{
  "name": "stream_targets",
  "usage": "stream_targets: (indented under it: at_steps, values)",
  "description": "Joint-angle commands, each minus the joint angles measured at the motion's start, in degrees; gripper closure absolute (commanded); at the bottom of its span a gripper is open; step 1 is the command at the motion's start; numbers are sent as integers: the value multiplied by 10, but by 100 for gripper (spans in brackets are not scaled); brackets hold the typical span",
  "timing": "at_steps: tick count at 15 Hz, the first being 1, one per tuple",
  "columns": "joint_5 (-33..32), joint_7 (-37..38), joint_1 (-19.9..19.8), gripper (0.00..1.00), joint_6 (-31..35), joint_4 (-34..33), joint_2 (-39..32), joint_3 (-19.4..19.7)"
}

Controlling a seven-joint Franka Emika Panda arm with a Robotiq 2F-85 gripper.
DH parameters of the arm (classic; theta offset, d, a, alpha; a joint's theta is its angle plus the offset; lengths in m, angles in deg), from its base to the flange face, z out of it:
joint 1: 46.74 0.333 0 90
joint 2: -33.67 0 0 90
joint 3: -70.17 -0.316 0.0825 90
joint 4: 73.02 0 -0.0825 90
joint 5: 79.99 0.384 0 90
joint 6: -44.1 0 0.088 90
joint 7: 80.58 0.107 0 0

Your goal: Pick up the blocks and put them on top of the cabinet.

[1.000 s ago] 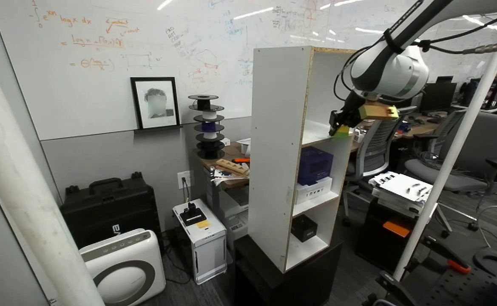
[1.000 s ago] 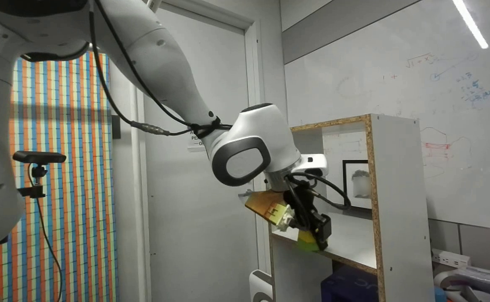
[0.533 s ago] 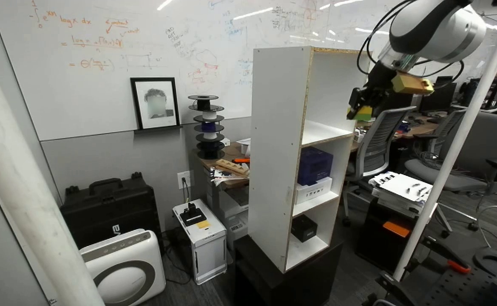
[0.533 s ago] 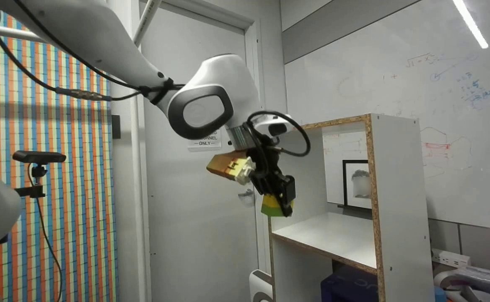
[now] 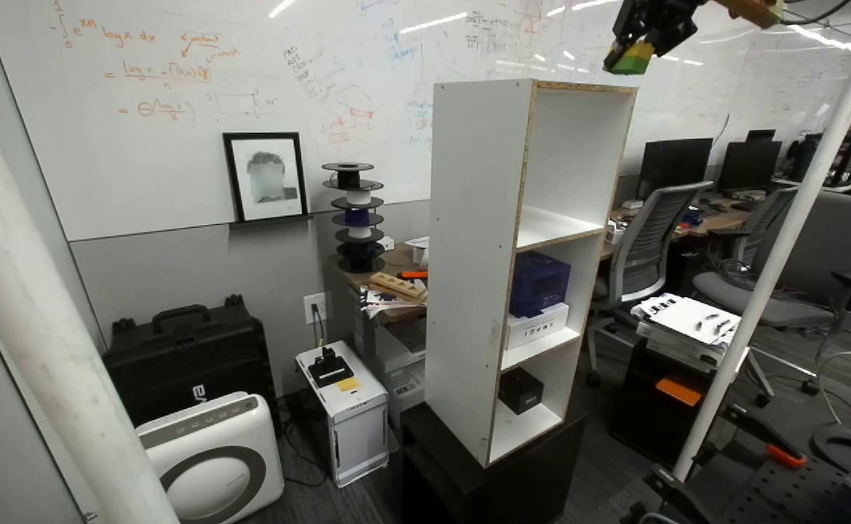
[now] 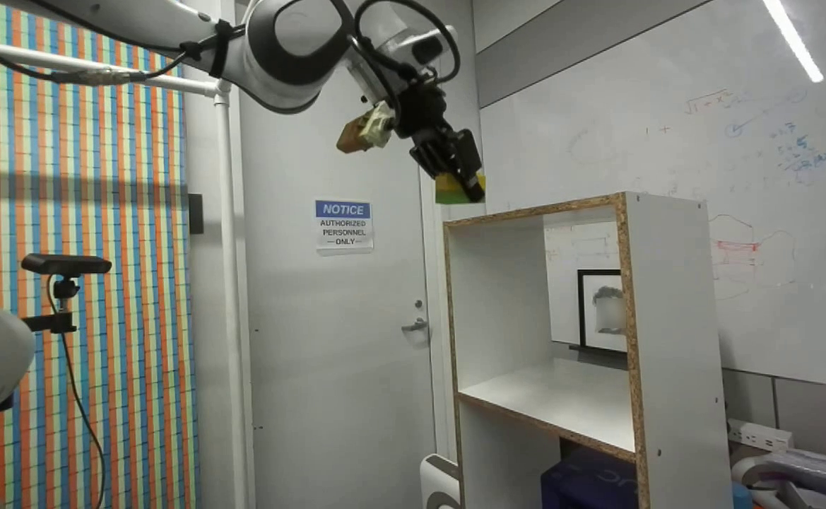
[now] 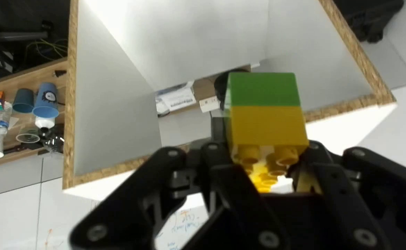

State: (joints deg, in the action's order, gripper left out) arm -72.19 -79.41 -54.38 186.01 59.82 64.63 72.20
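Just higher than the top of the cabinet and, as I read it, out before its open face, hang the blocks, yellow above, green beneath. The fingers pinch them from two sides, sloping down over them, so the grasp looks done and the placing is what remains. Both exterior views show a gap between the green underside and the front edge; how far out from that edge they stand, I cannot tell. The coming move turns on this: the top lies ahead of the fingers and a little lower, so it likely calls for travel inward at this height or above, then a lowering. Going down early could catch the green on the edge.
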Motion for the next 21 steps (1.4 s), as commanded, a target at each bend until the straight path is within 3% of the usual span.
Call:
stream_targets:
  at_steps: [1,6,7,8,13,18,21]
  values:
    - [-25,107,-13,80,28,-114,-98,-31]
    - [-100,224,-20,81,11,-231,-238,-52]
    - [-114,243,-15,38,-3,-253,-258,-49]
    - [-122,252,-7,38,-16,-272,-274,-44]
    - [-135,243,21,2,-86,-299,-262,-33]
    - [-100,172,45,0,-176,-228,-168,-35]
    - [-129,177,43,1,-313,-170,-103,-40]
